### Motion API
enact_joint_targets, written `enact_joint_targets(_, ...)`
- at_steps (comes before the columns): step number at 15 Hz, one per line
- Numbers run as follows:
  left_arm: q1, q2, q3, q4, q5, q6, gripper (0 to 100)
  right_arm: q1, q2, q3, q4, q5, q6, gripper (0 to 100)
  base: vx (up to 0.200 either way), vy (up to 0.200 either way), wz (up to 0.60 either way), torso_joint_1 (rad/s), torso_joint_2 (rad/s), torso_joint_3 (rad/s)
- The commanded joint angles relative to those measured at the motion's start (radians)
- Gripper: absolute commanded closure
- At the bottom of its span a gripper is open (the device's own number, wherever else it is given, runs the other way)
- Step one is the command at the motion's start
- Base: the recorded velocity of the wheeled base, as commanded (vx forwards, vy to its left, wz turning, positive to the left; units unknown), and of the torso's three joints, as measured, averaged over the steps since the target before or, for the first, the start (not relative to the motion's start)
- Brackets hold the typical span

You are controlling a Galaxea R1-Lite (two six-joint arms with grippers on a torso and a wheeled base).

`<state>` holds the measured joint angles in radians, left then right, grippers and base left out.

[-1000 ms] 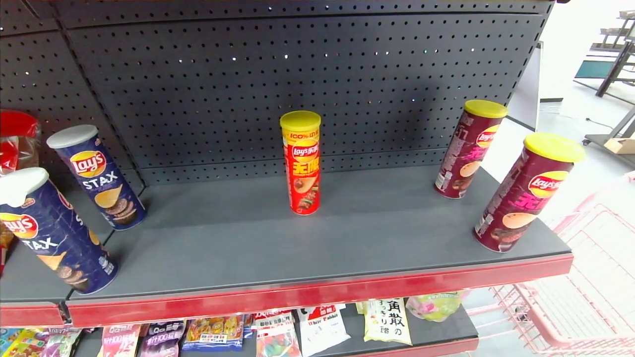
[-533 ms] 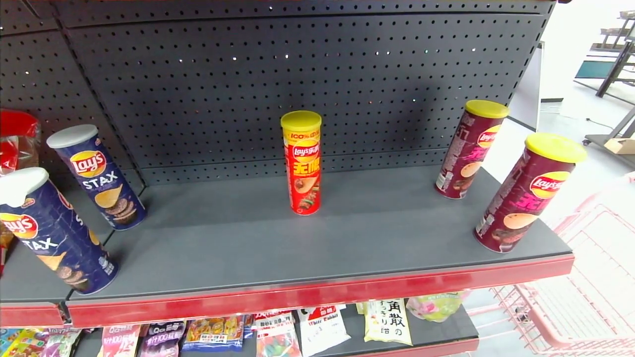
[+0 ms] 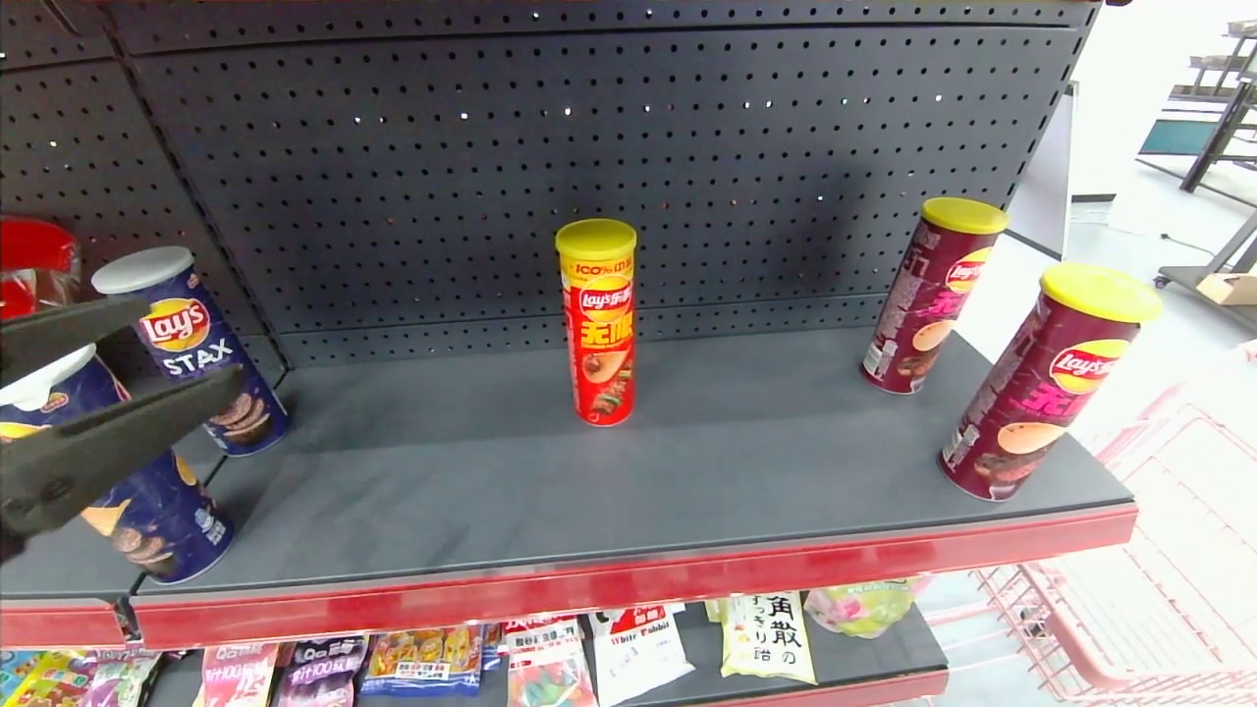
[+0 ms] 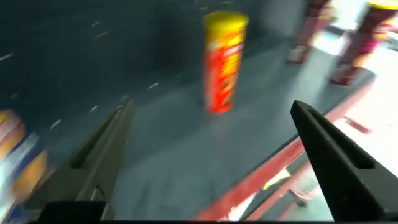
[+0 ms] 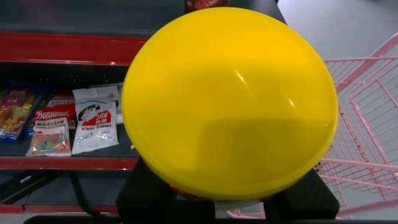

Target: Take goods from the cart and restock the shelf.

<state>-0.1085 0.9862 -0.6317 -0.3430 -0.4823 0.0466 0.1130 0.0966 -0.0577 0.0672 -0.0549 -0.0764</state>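
Now: restock in hand, one can held, not yet on the shelf (image 3: pixel 628 471).
Right tool (image 5: pixel 217 202): pinching the held can (image 5: pixel 230 99) low on its body, jaws on opposite sides under the yellow lid. The can is upright, lid toward the wrist camera. Judged reason: a side grip keeps the base free, so it can be set down flat.
Held can, place: off the shelf, with the lower shelf's snack bags (image 5: pixel 93 121) and the pink cart (image 5: pixel 373 124) beyond it.
Left tool (image 3: pixel 187 339): fingers spread wide, nothing between them. It sits at 9 o'clock in the head view, in front of the two blue cans (image 3: pixel 167 324).
Left tool, judged purpose: I cannot tell.
Shelf stock: red can (image 3: pixel 596 324) upright at centre, near the back panel. Two maroon cans (image 3: pixel 931 295) at 3 o'clock, one behind the other. Blue cans at 9 o'clock, also front and back.
Layout, judged: each flavour makes its own front-to-back row. The red row has one can, with bare shelf in front toward 6 o'clock.
Next, judged: lift the held can over the red front lip and stand it in line.
Risk: tall, narrow cans tip easily, so the approach needs room around its neighbours.
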Motion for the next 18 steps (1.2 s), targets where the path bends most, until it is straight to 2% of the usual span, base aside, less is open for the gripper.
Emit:
enact_joint_targets(1,-0.051,0.482,-0.154,-0.226,-0.180,0.076,0,0.001,0.002,-0.001,0.000,-0.002,0.000,100,0.000,0.000,0.00,0.000,0.00,0.000)
enact_joint_targets(3,-0.097,0.580,-0.210,-0.260,-0.248,0.088,0,0.001,0.002,-0.001,0.000,-0.006,0.000,100,0.000,0.000,0.00,0.000,0.00,0.000)
enact_joint_targets(5,-0.151,0.651,-0.281,-0.261,-0.252,0.088,0,0.001,0.002,-0.001,0.000,-0.010,0.000,100,0.000,0.000,0.00,0.000,0.00,0.000)
enact_joint_targets(7,-0.177,0.715,-0.345,-0.261,-0.252,0.091,0,0.001,0.002,-0.001,0.000,-0.010,0.000,100,0.000,0.000,0.00,0.000,0.00,0.000)
enact_joint_targets(10,-0.188,0.759,-0.384,-0.255,-0.248,0.098,0,-0.001,0.003,-0.001,0.000,-0.014,0.000,100,0.000,0.000,0.00,0.000,0.00,0.000)
enact_joint_targets(13,-0.177,0.809,-0.387,-0.255,-0.242,0.177,0,0.001,0.003,-0.001,0.000,-0.022,0.000,100,0.000,0.000,0.00,0.000,0.00,0.000)
enact_joint_targets(16,-0.188,0.864,-0.419,-0.263,-0.234,0.188,0,0.001,0.003,-0.001,0.000,-0.022,0.000,100,0.000,0.000,0.00,0.000,0.00,0.000)
enact_joint_targets(18,-0.198,0.928,-0.479,-0.309,-0.231,0.187,0,-0.001,0.003,-0.001,0.000,-0.022,0.000,100,0.000,0.000,0.00,0.000,0.00,0.000)
